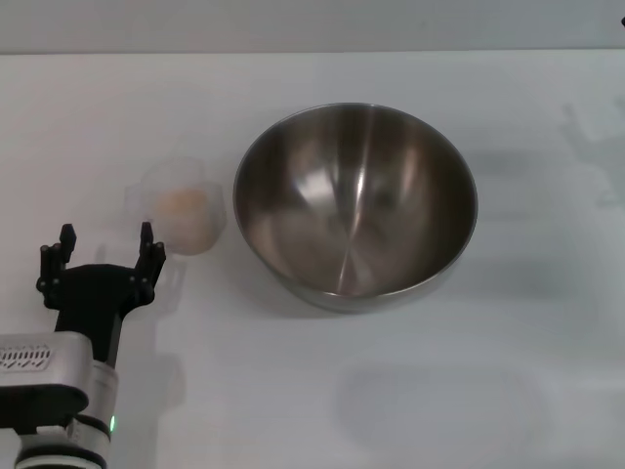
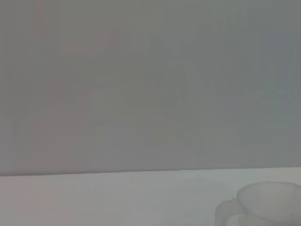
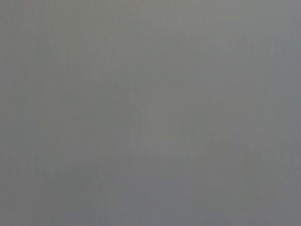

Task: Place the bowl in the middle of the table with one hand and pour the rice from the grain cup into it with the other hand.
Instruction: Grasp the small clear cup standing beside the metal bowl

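Your left gripper [image 1: 104, 252] sits low at the near left of the plain white matte table [image 1: 293, 410], its two black fingers spread apart with nothing between them. They point toward the small clear plastic grain cup [image 1: 183, 215], which stands just beyond and a little to the right of the fingertips, apart from them. That spread reads as a set-up for closing on the cup, so you will likely need to shift slightly rightward first. The left wrist view catches only the cup's rim and side handle [image 2: 263, 207] at its edge, which suggests the approach is not yet lined up.

Inside the cup lies the rice [image 1: 184, 205], a pale-beige mass sitting level, so the cup is upright and nothing has been poured.

Just beside the cup stands the large round stainless-steel mixing bowl [image 1: 355, 200], upright, mouth open, empty, roughly at the table's centre (so the placing step looks done). Its closeness to the cup keeps the carry short.

Your right gripper is out of sight in every view.
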`<state>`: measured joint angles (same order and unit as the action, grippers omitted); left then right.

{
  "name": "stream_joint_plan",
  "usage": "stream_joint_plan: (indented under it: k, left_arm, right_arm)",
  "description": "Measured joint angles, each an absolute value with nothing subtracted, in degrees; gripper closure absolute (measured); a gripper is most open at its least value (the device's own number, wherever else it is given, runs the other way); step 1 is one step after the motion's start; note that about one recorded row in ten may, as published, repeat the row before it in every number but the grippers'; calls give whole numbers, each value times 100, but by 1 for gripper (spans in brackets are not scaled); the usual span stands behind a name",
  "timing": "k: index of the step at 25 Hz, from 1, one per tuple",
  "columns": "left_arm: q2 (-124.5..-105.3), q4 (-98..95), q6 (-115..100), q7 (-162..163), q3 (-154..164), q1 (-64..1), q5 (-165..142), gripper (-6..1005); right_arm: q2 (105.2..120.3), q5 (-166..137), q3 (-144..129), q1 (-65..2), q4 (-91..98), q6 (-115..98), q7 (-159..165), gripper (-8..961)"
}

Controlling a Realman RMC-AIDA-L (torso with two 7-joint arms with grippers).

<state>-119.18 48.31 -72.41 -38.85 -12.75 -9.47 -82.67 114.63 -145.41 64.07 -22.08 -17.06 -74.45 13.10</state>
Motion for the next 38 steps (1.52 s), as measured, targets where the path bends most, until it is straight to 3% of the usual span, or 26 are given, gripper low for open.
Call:
stream_joint_plan:
  k: [38]
  left_arm:
    - [-11918, 3958, -6689, -3371, -1591, -1746, -8095, 239]
  right_arm:
    - [11488, -14537, 6451, -2136, -1878, -7430, 1310, 161]
